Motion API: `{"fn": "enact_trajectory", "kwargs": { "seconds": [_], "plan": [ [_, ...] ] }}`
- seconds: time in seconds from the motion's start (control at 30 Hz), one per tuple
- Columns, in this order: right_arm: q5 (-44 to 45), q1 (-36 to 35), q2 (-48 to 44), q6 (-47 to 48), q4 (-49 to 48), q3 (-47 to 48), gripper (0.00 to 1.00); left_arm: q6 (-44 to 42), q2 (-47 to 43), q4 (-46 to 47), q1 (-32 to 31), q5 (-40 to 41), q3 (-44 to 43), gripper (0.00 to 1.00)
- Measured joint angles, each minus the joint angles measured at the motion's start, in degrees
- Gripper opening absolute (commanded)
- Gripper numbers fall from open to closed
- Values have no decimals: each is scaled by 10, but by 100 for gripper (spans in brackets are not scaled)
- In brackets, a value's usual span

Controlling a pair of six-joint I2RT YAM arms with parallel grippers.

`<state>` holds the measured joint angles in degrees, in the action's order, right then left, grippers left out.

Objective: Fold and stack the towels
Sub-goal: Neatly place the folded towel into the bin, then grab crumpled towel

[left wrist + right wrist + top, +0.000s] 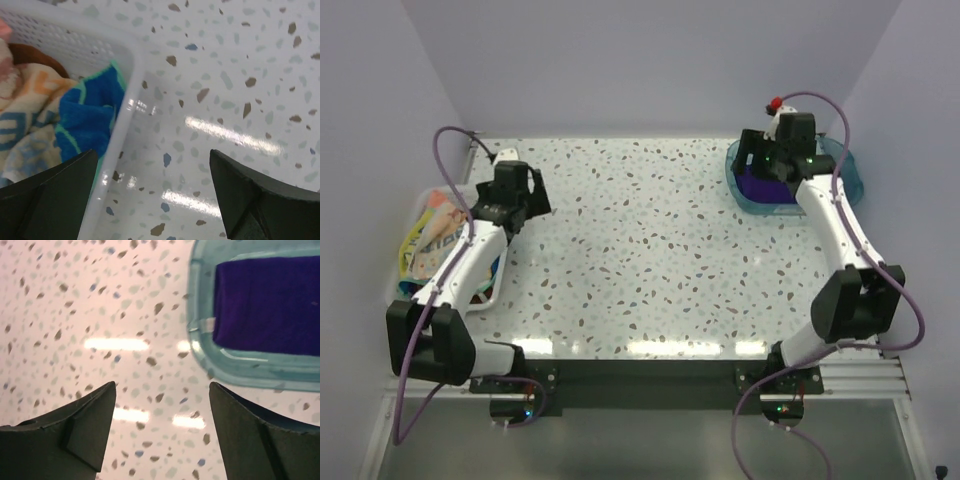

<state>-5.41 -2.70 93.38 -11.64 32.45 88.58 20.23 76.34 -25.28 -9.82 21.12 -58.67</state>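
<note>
So the purple towel [270, 305] is folded into a neat flat block and sits inside the blue tray [850, 180], which is at the far right corner of the speckled bench [640, 250]. The right pincer [162, 390] hangs at the tray's left rim. On the wrist cam its fingers are spread apart with only bare bench showing between them, and they aren't touching the towel. From the top view the right arm crosses the tray's near rim, so part of the towel is hidden there. The other towels [428, 240] are well to the left of the tray, right across the bench, piled loose in a white basket [135, 65] at the bench's left edge. In that pile I can make out a blue towel [87, 110] with green edging, pressed against the basket wall on the side facing the tray. Beyond it is a yellowish towel [25, 115] with blue lettering I can't read. Further from the tray there's a bit of brown towel [35, 55] and a sliver of pink towel [4, 30]. None of those look folded. The left pincer [153, 165] is wide open and empty, hovering just on the tray side of the basket. One finger is above the basket rim and the other is over bare bench.
</note>
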Motion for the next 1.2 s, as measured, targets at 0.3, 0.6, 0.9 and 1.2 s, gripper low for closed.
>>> {"fn": "enact_trajectory", "kwargs": {
  "seconds": [0.3,0.6,0.9,1.2],
  "plan": [
    [-16,-179,-137,-11,17,-172,81,13,39,-9,148,70,-66,94],
    [-26,-212,-230,-11,43,-275,81,17,100,-7,191,71,-45,88],
    [-30,-214,-245,-12,66,-292,81,30,100,-13,193,83,-2,79],
    [-34,-214,-244,-12,78,-285,81,86,-2,-21,206,103,92,70]
  ]
}}
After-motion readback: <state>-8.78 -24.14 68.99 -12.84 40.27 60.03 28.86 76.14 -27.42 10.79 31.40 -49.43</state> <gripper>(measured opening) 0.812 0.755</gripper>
